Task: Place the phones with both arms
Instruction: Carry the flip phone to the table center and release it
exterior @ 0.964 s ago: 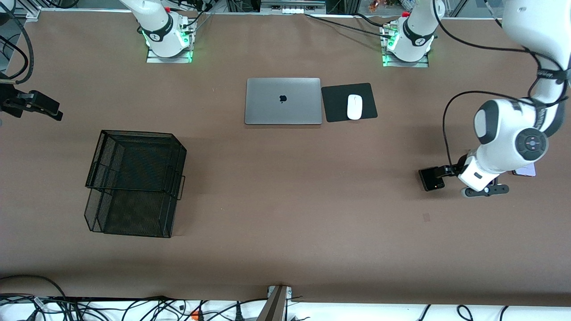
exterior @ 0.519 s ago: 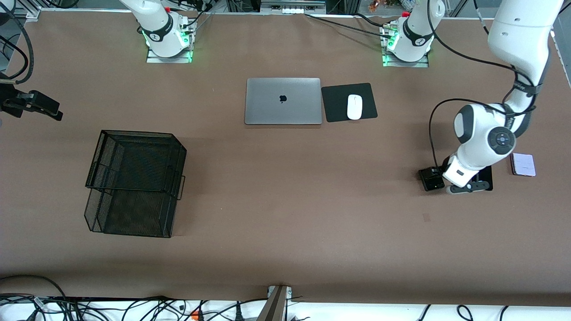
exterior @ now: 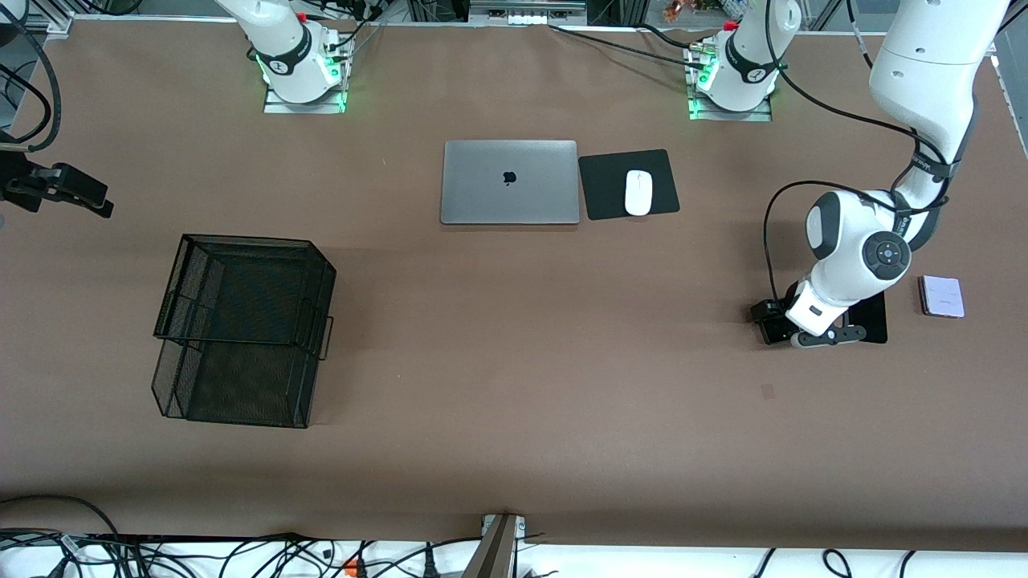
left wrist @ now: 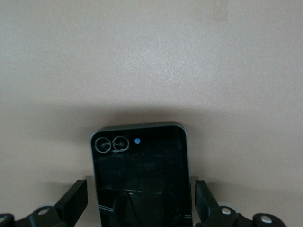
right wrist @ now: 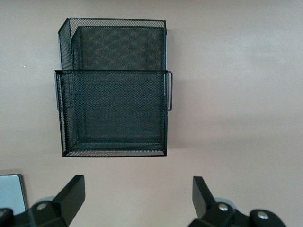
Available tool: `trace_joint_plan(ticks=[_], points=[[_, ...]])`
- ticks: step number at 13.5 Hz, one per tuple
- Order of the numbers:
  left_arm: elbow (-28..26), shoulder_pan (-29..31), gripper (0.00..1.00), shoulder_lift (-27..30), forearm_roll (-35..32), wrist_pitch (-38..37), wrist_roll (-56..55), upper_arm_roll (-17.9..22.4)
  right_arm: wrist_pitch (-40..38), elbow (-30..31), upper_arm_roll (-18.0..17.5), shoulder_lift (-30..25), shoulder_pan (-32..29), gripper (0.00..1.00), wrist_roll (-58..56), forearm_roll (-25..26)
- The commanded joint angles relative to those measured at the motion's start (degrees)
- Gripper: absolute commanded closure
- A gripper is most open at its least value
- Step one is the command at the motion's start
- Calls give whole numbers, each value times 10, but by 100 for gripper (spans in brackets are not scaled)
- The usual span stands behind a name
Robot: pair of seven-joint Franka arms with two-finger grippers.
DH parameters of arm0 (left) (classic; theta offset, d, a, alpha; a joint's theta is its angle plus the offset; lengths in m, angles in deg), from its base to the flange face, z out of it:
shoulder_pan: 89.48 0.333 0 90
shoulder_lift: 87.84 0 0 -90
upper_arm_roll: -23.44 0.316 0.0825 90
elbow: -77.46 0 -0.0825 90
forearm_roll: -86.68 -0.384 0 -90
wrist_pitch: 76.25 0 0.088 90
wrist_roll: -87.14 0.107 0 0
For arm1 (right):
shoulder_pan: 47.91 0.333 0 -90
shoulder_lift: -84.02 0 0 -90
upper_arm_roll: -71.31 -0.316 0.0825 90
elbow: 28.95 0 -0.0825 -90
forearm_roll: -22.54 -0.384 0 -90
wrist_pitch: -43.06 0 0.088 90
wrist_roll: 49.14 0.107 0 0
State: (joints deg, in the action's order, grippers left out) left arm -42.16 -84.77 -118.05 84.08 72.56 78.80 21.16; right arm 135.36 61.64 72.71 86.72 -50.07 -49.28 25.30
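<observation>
Brown matting covers our long table, with a closed silver laptop and a white mouse on a black pad up by the arm bases, and a black wire-mesh basket toward the right arm's end. All three phones lie toward the left arm's end: the black folded phone, the long black slab just beside it and mostly hidden under the arm, and the pale lavender phone a little apart from the slab. We judge the folded phone to be light, rigid and glossy, so likely slippery and easily scratched; its flat opposite side edges look like the sensible place to pinch, not the glass face or the camera rings. Our left gripper is down low over that phone, wrist pointing straight at the table, fingers spread wide with one on each side of the body and not yet touching it. Our right gripper waits high over the table, its camera looking down on the basket, fingers likewise apart and holding nothing.
</observation>
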Motion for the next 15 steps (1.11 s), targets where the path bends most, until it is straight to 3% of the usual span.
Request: trace_joint_plan(ticks=[1, 2, 3, 4, 5, 6, 8, 12, 15], points=[[-1, 0, 0, -3, 18, 10, -11, -10, -4, -5, -8, 0, -8, 0, 4, -5], [1, 0, 0, -4, 18, 10, -11, -11, -4, -5, -8, 0, -8, 0, 4, -5], [3, 1, 18, -5, 18, 10, -11, -10, -4, -5, -8, 0, -8, 0, 4, -5], [5, 3, 50, -6, 18, 8, -8, -10, -4, -5, -8, 0, -8, 0, 4, -5], [8, 3, 68, -6, 17, 6, -7, -10, -4, -5, -8, 0, -8, 0, 4, -5], [9, 2, 73, -1, 17, 5, -8, -10, -4, -5, -8, 0, -8, 0, 4, -5], [26, -4, 73, 21, 16, -34, -6, -11, -4, -5, -8, 0, -8, 0, 4, -5], [178, -7, 72, 31, 18, -270, -21, -75, -4, -5, -8, 0, -8, 0, 4, -5], [209, -42, 72, 24, 18, -285, -102, -137, -4, -5, -8, 0, -8, 0, 4, -5]])
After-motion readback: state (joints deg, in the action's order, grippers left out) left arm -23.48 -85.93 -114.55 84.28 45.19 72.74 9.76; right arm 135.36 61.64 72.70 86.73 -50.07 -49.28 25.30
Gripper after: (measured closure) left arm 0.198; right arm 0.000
